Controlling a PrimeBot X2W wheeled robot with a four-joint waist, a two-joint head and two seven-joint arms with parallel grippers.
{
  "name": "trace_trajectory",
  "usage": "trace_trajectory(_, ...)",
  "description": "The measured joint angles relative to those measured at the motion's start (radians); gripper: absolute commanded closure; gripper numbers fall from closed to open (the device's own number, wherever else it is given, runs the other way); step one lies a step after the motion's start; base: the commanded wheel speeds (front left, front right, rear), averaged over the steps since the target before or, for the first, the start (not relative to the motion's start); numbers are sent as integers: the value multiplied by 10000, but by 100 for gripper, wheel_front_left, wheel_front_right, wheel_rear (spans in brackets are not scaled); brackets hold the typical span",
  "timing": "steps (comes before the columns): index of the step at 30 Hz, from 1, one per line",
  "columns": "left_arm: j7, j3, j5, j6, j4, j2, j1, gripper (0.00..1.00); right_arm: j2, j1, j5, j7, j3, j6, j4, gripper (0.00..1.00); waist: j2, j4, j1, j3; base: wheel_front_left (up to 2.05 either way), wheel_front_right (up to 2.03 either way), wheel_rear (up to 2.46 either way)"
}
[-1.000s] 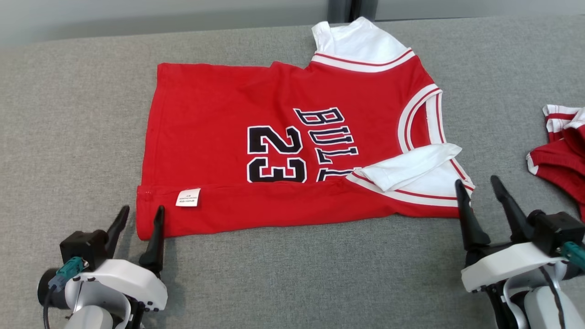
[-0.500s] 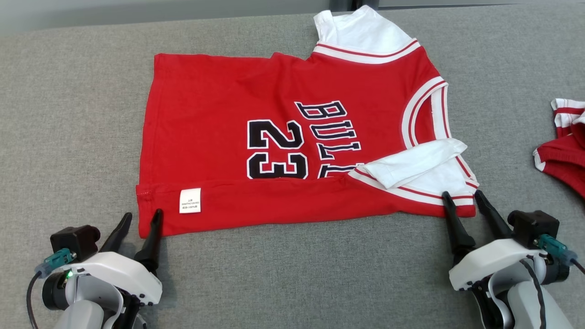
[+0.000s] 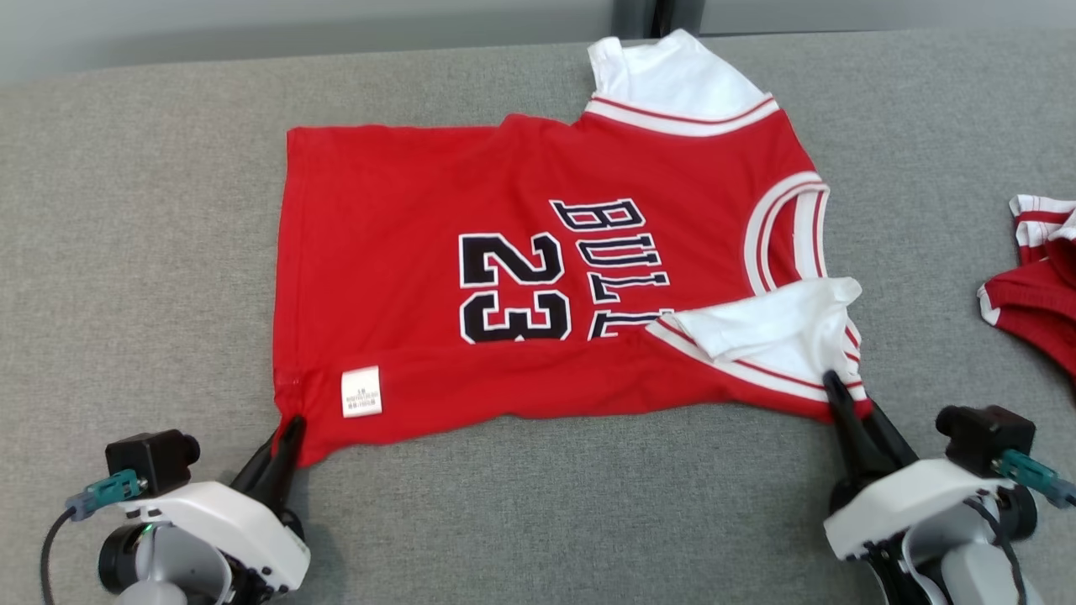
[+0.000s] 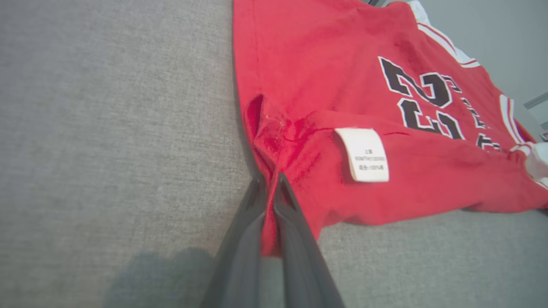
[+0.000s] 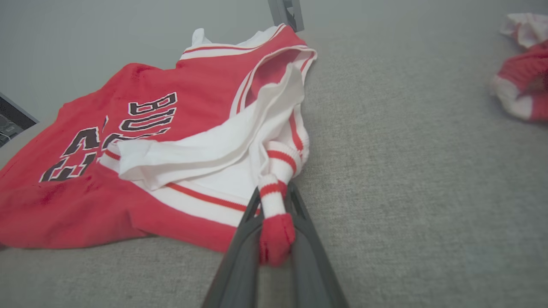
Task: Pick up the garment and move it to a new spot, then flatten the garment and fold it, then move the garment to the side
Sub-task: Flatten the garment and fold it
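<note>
the left gripper (image 3: 290, 427) is pinched tight on the near-left hem corner of the red bulls jersey (image 3: 521, 185), and the right gripper (image 5: 274, 190) is clamped on its near-right corner, with a bunch of red-and-white striped trim between the fingers. the grey fabric surface (image 3: 126, 210) carries the jersey spread across its middle, "23" facing up and the near edge folded over, while a second red-and-white garment (image 3: 1038, 311) lies well apart at the right edge. a white sleeve (image 3: 765, 323) lies folded over the jersey near the right gripper, and a small white care label (image 3: 361, 391) sits just beside the left gripper's corner.
</note>
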Motion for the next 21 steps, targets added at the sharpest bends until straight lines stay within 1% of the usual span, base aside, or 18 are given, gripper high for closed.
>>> trace_trajectory(5, 539, 92, -196, 274, -999, 291, 747, 100, -44, 1272, 167, 872, -374, 0, -1381, 100, 0, 59, 0, -249, 0, 0, 0)
trace_trajectory(10, 1026, 151, -286, 681, -2044, 527, 1569, 100, 138, 2540, -96, 1536, -1129, 0, -2704, 100, 0, 49, 0, -415, 0, 0, 0)
trace_trajectory(13, 1292, 173, -341, 901, -2596, 619, 2019, 100, 217, 3014, -313, 1852, -1476, 0, -3149, 100, 0, 12, 0, -444, 0, 0, 0)
trace_trajectory(16, 1425, 169, -334, 1057, -2892, 715, 2163, 100, 359, 3074, -360, 1906, -1616, 0, -3348, 100, 0, -13, 0, -438, 0, 0, 0)
trace_trajectory(17, 1442, 130, -305, 1068, -2918, 729, 2158, 100, 372, 3061, -395, 1875, -1649, 0, -3346, 64, 0, -14, 0, -437, 0, 0, 0)
trace_trajectory(18, 1509, 86, -259, 1099, -2913, 736, 2160, 100, 382, 3025, -391, 1814, -1674, 0, -3336, 23, 0, -17, 0, -435, 0, 0, 0)
trace_trajectory(19, 1411, 81, -221, 1133, -2920, 704, 2157, 70, 399, 2964, -395, 1751, -1714, 0, -3292, 0, 0, -19, 0, -435, 0, 0, 0)
trace_trajectory(20, 1225, 79, -142, 1166, -2959, 610, 2118, 0, 412, 2871, -510, 1588, -1831, 0, -3181, 0, 0, -7, 0, -443, 0, 0, 0)
trace_trajectory(21, 1057, 107, -111, 1221, -2972, 523, 2104, 0, 424, 2843, -568, 1475, -1906, 0, -3139, 0, 0, 1, 0, -452, 0, 0, 0)
